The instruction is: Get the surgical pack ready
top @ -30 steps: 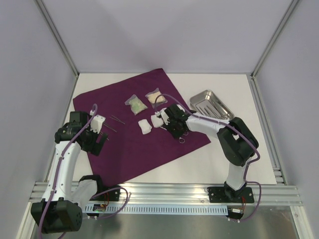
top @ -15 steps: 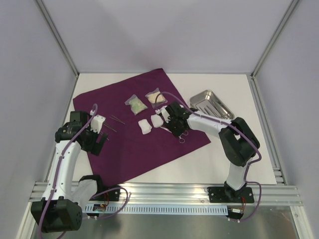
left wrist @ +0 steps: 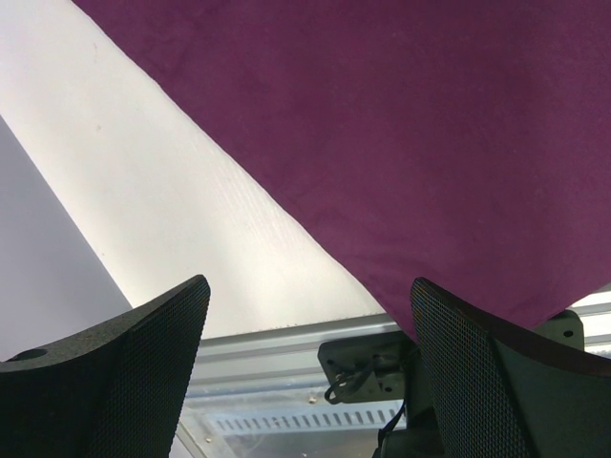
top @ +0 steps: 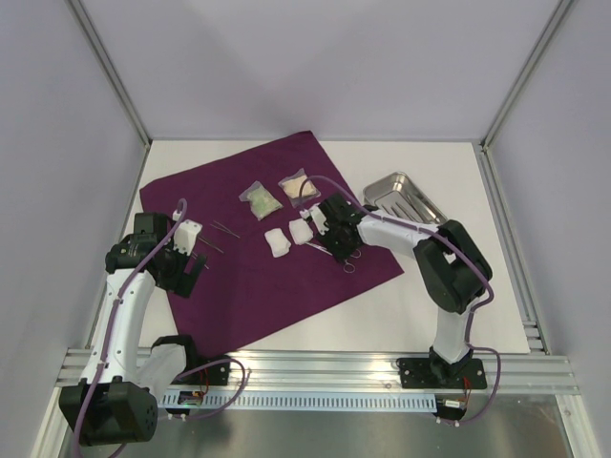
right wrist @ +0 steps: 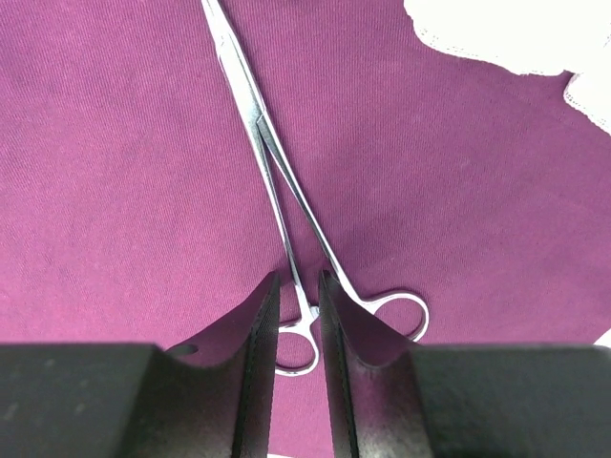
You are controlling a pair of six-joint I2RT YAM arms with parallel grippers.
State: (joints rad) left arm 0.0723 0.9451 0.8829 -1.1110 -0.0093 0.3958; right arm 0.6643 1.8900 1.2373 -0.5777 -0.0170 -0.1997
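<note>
the right gripper (right wrist: 298,315) stood narrow astride a handle of the steel scissor-like instrument (right wrist: 263,143) lying on the deep-purple fabric cloth (right wrist: 115,191), grip uncertain, and probably needed a centred pinch; the left gripper (left wrist: 305,353) gaped wide, empty.

No legible text, no labels, brands, numbers or signs, in any view

Cut off at the top edge of the right wrist view: forceps (right wrist: 272,181) tips and most of a gauze pad (right wrist: 506,33). Partly hidden by the right fingers (right wrist: 256,329): one ring handle, so impossible to tell whether gripped.
</note>
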